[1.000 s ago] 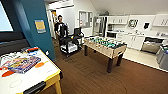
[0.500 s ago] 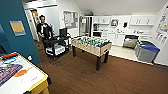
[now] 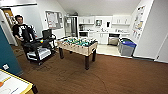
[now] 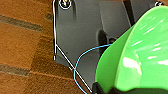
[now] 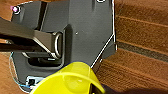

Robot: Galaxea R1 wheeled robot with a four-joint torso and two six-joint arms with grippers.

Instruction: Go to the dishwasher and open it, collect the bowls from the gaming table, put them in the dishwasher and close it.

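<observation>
The left gripper (image 4: pixel 106 89) is closed on the edge of a bright lime-green round plastic bowl (image 4: pixel 135 55), a dark finger (image 4: pixel 100 88) pressed against its rim. The bowl is carried off the ground, with brown striped carpet (image 4: pixel 22 50) beneath the fingers. The right gripper (image 5: pixel 98 89) likewise clamps the rim of a yellow round plastic bowl (image 5: pixel 70 80) above the same carpet. That makes two bowls, one per gripper; what is in them cannot be told.

Just beside the robot, on the left gripper's side, is a corner of the white-topped, yellow-rimmed gaming table (image 3: pixel 23 83). Ahead of both grippers stands one green-field football table (image 3: pixel 77 46). Far beyond it, in the white kitchen, is the brushed-steel dishwasher (image 3: pixel 113 39), open, with blue-lidded grey bins (image 3: pixel 127 47) near it. A person (image 3: pixel 21 31) stands behind a black cart (image 3: pixel 37 48).
</observation>
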